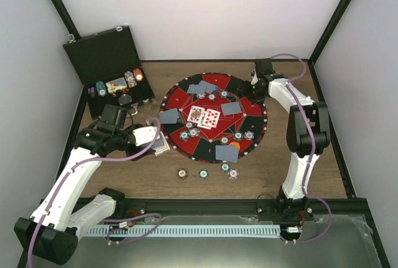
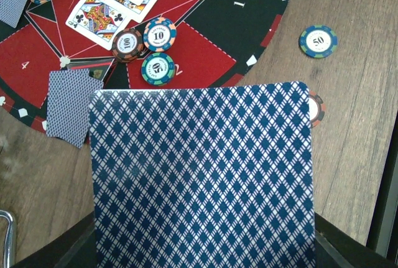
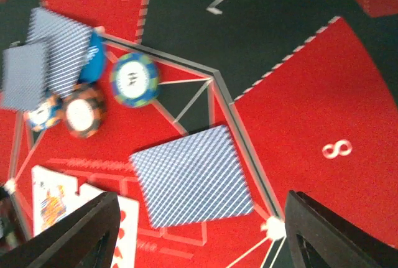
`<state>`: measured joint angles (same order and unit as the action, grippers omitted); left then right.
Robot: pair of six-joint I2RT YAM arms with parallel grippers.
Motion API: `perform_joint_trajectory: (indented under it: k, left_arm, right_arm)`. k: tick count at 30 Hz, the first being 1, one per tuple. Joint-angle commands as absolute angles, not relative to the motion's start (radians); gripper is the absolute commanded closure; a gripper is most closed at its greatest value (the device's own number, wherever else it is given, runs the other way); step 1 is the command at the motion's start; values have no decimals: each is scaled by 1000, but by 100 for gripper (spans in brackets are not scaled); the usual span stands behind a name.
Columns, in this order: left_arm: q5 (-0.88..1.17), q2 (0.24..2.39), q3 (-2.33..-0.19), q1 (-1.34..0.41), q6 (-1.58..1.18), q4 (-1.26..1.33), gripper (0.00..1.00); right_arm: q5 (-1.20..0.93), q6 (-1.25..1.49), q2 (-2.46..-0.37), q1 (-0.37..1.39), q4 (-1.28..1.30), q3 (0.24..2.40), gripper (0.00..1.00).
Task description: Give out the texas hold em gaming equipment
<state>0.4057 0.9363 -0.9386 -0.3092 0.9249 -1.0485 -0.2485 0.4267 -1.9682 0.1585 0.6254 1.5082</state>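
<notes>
My left gripper (image 1: 158,141) is at the mat's left edge, shut on a deck of blue-diamond-backed playing cards (image 2: 199,181) that fills the lower left wrist view and hides the jaws. My right gripper (image 1: 254,89) is open and empty above the mat's far right; in the right wrist view (image 3: 199,234) a face-down card (image 3: 191,176) lies on the mat below it. Three face-up cards (image 1: 205,116) lie at the mat's centre. Face-down cards (image 1: 227,153) and chips (image 1: 189,134) sit around the mat. Several chips (image 1: 203,173) lie on the table in front. An orange disc (image 1: 234,145) and a blue disc (image 3: 94,56) lie on the mat.
The round red-and-black mat (image 1: 180,98) covers the table's middle. The open black case (image 1: 102,53) stands at the back left with chips (image 1: 134,76) and a card deck inside. Dark frame posts stand at the table's back corners.
</notes>
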Motion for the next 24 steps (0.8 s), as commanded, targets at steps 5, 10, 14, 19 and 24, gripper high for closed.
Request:
perform_joint_trajectory:
  k: [5,10,14,19,24]
  left_arm:
    - [442,928,-935,-313,936,-1023,81]
    - [442,926,-939,-313,936,-1022,80]
    - [443,926,-936,-312,934,-1021,81]
    - [449,925,-936,-312,932,-1019,80]
    - [449,923,-938,-313,934,-1019,81]
  right_arm:
    - [-562,594,-1685,399,437,1372,9]
    - [-716,737,-1636,594,253,1306,3]
    - [-776,799,-1642,693,156,1270,4]
    - [-793,823,-1664,777,121,1261,8]
    - [-806,845,-1699,830,82,1263,12]
